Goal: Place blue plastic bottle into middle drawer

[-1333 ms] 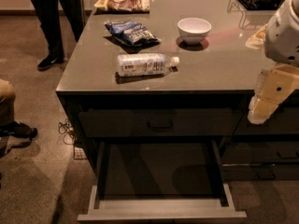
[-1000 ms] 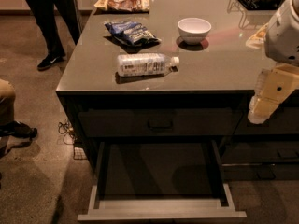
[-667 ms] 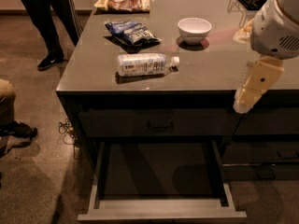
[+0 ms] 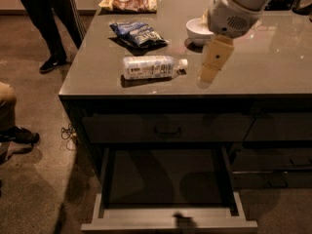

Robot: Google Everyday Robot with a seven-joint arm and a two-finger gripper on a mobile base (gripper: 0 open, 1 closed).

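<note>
- The bottle point(image 4: 151, 67) lies on its side on the surface point(image 4: 273, 67), cap pointing right, near the front edge.
- The claw point(image 4: 204, 78) hangs just right of the cap, apart from it; it is spread wide.
- The middle drawer point(image 4: 146, 224) stands pulled out below.
- A blue bag point(image 4: 138, 34) and a white bowl point(image 4: 196, 31) sit farther back.

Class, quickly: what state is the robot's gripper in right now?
Gripper: above the countertop, right of the blue plastic bottle, not holding it; fully open.
</note>
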